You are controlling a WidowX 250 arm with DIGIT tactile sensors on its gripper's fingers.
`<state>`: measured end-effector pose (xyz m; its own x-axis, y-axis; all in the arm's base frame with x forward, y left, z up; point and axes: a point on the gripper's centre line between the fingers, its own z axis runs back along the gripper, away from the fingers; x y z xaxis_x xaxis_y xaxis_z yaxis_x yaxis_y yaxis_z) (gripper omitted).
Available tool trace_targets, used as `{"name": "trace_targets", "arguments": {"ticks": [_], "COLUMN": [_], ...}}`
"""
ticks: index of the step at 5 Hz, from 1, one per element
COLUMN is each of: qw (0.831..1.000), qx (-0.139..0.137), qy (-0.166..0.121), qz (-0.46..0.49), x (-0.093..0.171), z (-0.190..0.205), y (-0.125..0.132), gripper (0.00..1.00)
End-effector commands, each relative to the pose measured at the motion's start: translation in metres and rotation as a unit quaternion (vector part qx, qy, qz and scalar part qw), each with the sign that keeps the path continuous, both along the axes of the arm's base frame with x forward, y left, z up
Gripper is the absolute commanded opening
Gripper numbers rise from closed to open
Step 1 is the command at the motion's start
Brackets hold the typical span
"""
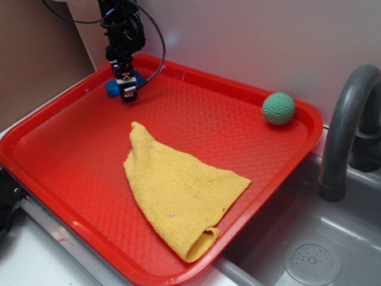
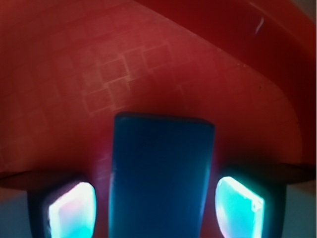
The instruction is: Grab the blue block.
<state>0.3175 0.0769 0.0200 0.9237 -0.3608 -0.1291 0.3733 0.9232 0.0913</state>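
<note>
The blue block [image 1: 115, 87] lies flat on the red tray [image 1: 71, 149] near its far left corner. My gripper [image 1: 127, 89] is lowered straight over it. In the wrist view the blue block [image 2: 161, 173] runs lengthwise between my two fingers [image 2: 72, 210], with a narrow strip of tray showing on each side of it. The gripper [image 2: 158, 210] is open and straddles the block without touching its sides.
A crumpled yellow cloth [image 1: 175, 187] lies in the tray's middle. A green ball [image 1: 278, 108] rests at the tray's far right corner. The raised tray rim [image 1: 172, 65] runs just behind the block. A grey faucet [image 1: 345, 131] and sink [image 1: 309, 250] stand to the right.
</note>
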Motion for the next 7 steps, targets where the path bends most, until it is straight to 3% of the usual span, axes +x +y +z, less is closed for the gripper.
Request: {"name": "trace_targets", "arguments": {"ticks": [1, 2, 3, 4, 5, 6, 7], "qw": [1.0, 0.997, 0.984, 0.965, 0.964, 0.964, 0.964], "qx": [0.008, 0.009, -0.075, -0.161, -0.199, -0.226, -0.226], "qy": [0.012, 0.004, -0.02, -0.045, -0.042, -0.063, -0.063], "qz": [0.01, 0.083, 0.159, 0.2, 0.173, 0.121, 0.121], "x": [-0.008, -0.026, -0.053, -0.096, -0.115, -0.114, -0.114], "z": [0.014, 0.064, 0.117, 0.169, 0.219, 0.26, 0.26], "y": [-0.013, -0.038, -0.062, -0.072, -0.079, -0.087, -0.087], "gripper": [0.0, 0.0, 0.0, 0.0, 0.0, 0.0, 1.0]}}
